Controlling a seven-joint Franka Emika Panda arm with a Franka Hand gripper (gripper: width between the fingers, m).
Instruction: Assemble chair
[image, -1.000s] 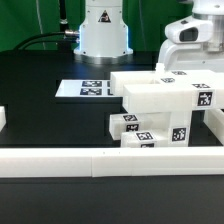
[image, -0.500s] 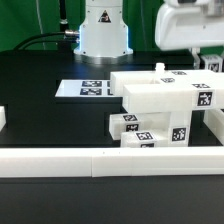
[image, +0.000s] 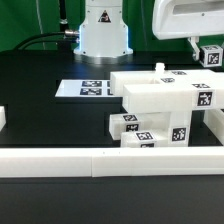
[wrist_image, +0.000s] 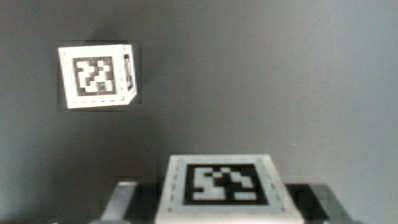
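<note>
Gripper (image: 207, 50) clamped on tagged block (wrist_image: 222, 183), off the table
Chair (image: 160, 100) sits lower, beside gripper; another tagged block (wrist_image: 98, 75) well apart from it

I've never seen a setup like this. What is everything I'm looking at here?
table: one, black, under everything
marker board: one, white with black tags, flat on the table, on the exterior view's left of the chair
half-built chair: one, white tagged slabs joined, middle of the table
rail: one, long low white, along the near edge
loose post: one, white, tagged, on the table, seen from the wrist only
tagged block: one, white, in the air, gripped by the tool
robot base: one, white, at the back
tool: one, white, shut on the tagged block, exterior view's upper right
</note>
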